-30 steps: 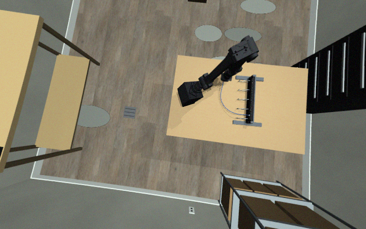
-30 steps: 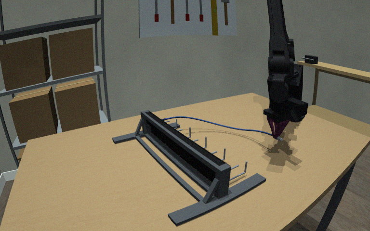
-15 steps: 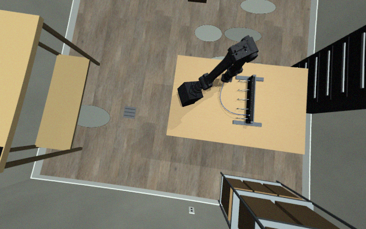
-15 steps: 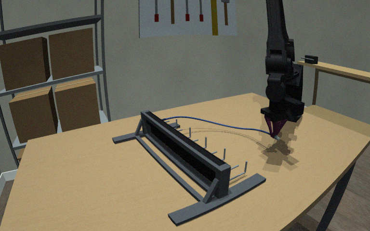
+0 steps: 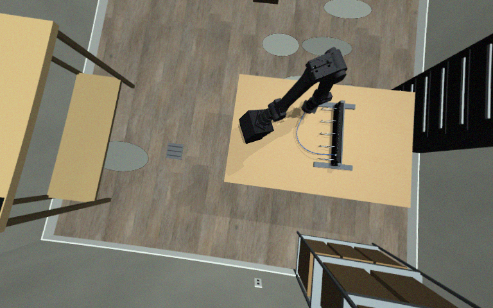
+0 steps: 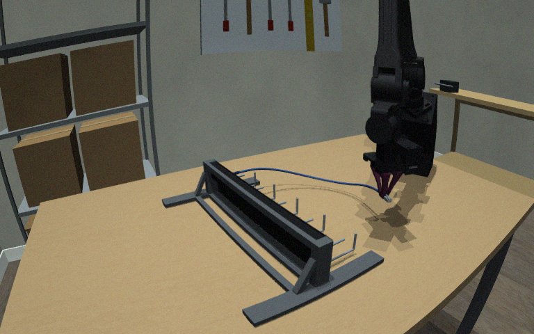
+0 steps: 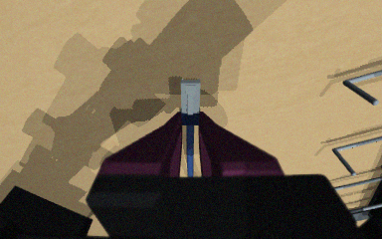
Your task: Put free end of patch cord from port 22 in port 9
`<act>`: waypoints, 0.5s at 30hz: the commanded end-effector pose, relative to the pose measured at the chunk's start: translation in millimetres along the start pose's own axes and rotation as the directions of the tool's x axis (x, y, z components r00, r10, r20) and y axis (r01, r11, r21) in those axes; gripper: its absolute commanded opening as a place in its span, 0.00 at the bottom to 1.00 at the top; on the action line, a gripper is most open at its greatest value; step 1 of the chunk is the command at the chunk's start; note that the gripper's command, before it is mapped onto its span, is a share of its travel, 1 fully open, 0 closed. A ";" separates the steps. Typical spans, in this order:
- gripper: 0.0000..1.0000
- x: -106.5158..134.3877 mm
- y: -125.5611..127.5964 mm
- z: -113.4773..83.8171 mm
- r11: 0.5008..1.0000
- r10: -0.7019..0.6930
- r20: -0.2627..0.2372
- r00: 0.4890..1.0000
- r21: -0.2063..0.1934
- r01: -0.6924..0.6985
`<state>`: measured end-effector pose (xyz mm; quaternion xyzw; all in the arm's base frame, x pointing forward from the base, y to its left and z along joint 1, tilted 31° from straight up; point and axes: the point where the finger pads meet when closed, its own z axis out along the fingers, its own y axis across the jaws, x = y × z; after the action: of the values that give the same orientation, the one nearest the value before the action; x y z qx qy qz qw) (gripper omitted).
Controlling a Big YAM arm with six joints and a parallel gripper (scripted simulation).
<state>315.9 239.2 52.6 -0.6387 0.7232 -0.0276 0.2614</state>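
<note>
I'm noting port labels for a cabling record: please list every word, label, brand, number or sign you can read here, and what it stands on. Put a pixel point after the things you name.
None can be read in any of the three views.
Patch panel rack point(image 5: 343, 134) point(image 6: 271, 204): no number plate can be made out; its front is turned away from the exterior view and too small from above.
Plug point(image 6: 387, 198) point(image 7: 190, 97): no readable marking.
Cardboard boxes point(image 6: 104, 76): no readable text.

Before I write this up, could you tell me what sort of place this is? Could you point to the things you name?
Probably a workshop or network equipment room: hand tools hang on a wall panel point(image 6: 268, 41), cardboard boxes fill a shelving unit, and a patch panel rack point(image 5: 343, 132) point(image 6: 275, 216) stands on a wooden table point(image 5: 378, 145) point(image 6: 138, 255).
</note>
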 end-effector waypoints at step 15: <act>0.00 -2.3 -72.9 -24.9 0.915 0.401 0.037 0.915 0.024 -0.402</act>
<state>351.7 219.4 76.5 -0.5188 0.8134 0.0144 0.2628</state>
